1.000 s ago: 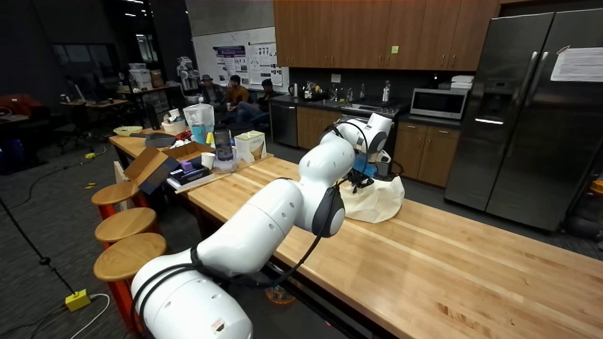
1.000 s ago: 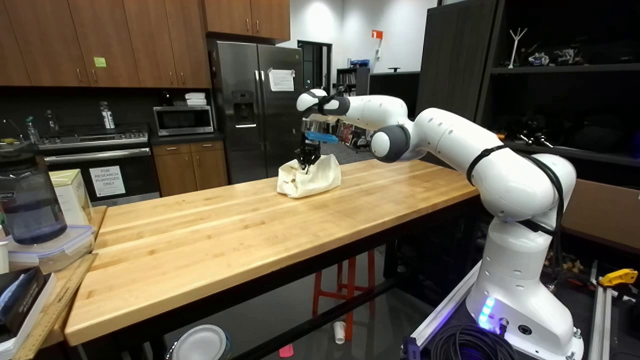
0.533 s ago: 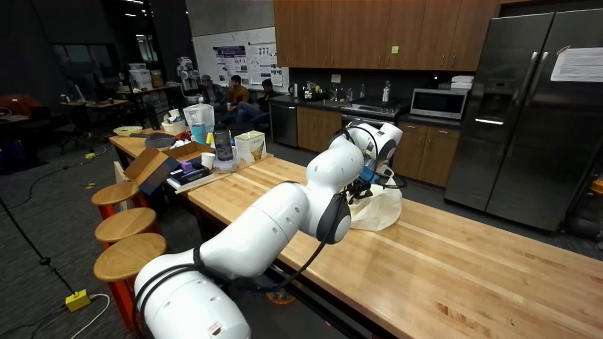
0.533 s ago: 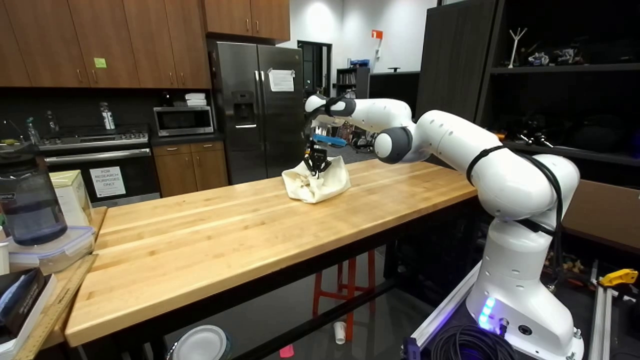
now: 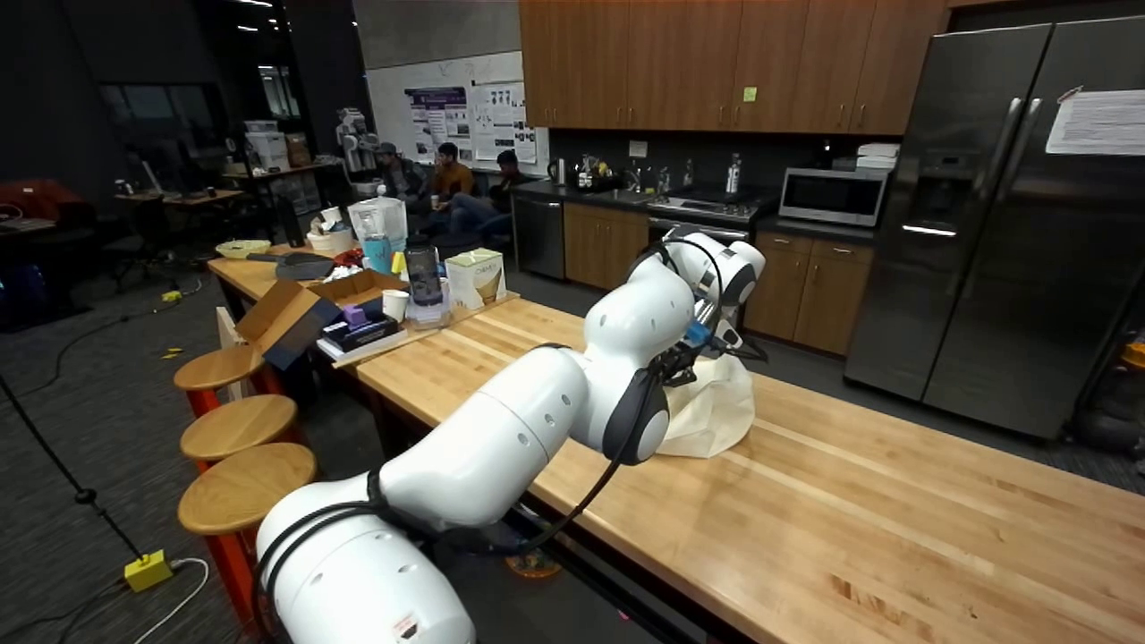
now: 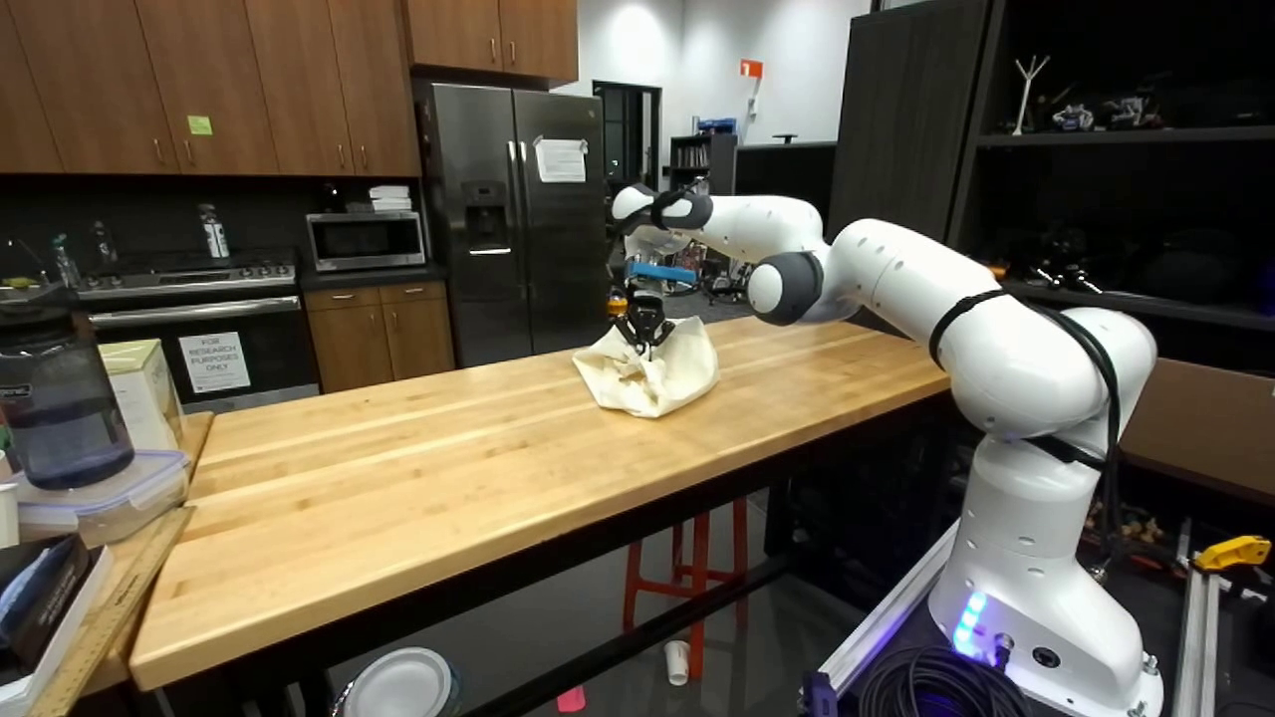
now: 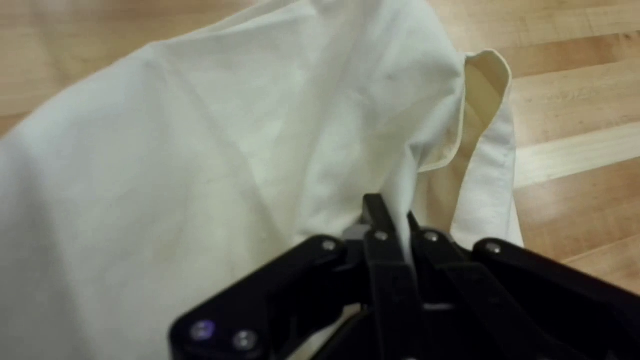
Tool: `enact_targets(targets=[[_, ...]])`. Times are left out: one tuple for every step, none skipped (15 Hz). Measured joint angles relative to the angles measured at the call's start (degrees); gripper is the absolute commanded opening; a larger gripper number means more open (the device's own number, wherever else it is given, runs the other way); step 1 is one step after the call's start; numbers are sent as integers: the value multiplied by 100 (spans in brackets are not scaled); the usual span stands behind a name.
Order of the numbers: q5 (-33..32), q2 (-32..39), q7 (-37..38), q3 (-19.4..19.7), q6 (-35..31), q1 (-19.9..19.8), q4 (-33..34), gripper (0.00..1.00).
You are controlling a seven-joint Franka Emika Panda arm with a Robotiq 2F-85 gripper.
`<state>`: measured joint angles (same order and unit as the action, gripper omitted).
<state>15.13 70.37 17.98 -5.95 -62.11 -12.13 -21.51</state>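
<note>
A cream cloth bag lies crumpled on the wooden table. It also shows in an exterior view, partly hidden behind the arm. My black gripper points down at the bag. In the wrist view the gripper is shut on a thin fold of the bag, with the cloth pinched between both fingers. A strap-like loop of the cloth stands open to the right of the fingers. Most of the bag spreads out to the left. Whether anything is inside the bag is hidden.
A dark pitcher, a lidded plastic container and books stand at one table end. A cardboard box and a carton are also there. Wooden stools stand along one side of the table.
My gripper has turned and shifted right and slightly down in an exterior view. The bag has slid with it across the table, toward the robot's base side, and its folds have changed shape.
</note>
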Motion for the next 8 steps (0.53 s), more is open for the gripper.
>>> enact_targets(targets=[[22,1,65,0,180,-6,-4,1],[43,4,125,0,320,-12,-7,1],[73,10,193,0,400,-15,-7,1],[106,15,273,0,390,-16,-7,1],[143,18,338,0,328,-16,-6,1],[197,21,404,-2,187,-16,-5,1],[246,23,445,-11,-1,-16,-4,1],[271,23,465,-29,-224,-15,1,1]])
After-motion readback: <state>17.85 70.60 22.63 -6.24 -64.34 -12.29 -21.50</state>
